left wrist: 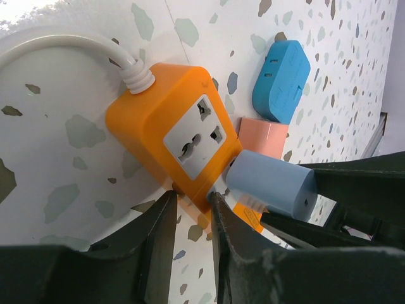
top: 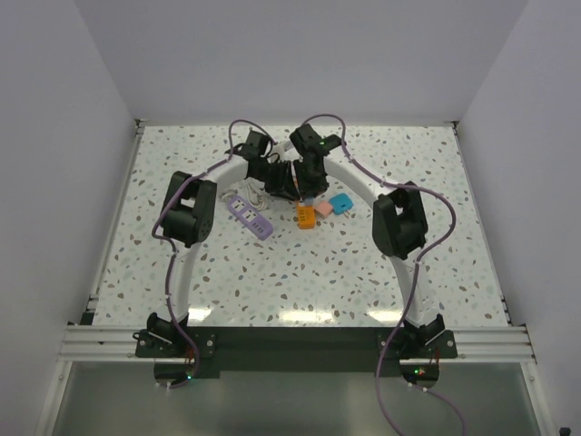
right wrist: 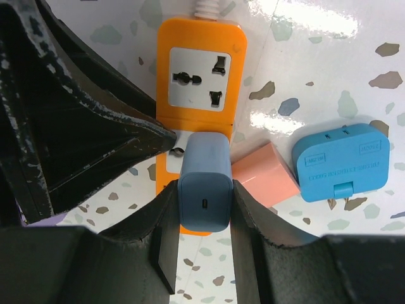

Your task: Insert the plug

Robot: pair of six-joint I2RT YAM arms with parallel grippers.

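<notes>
Both arms bend inward from their bases and meet over the far middle of the surface. The left arm and right arm form an arch, their wrists crowded together above the orange power strip. From above, the wrists hide what each gripper holds, and a purple strip lies to their left.

The right wrist view shows the right gripper pinching the pale blue plug by its sides. The plug sits over the near end of the power strip and the far socket is bare. Whether the prongs are seated cannot be told.

The left wrist view shows the left gripper almost pressed together, nipping the strip's edge. It also shows the white cable leaving the strip's far end. A blue adapter and a pink block lie just right of the strip.
</notes>
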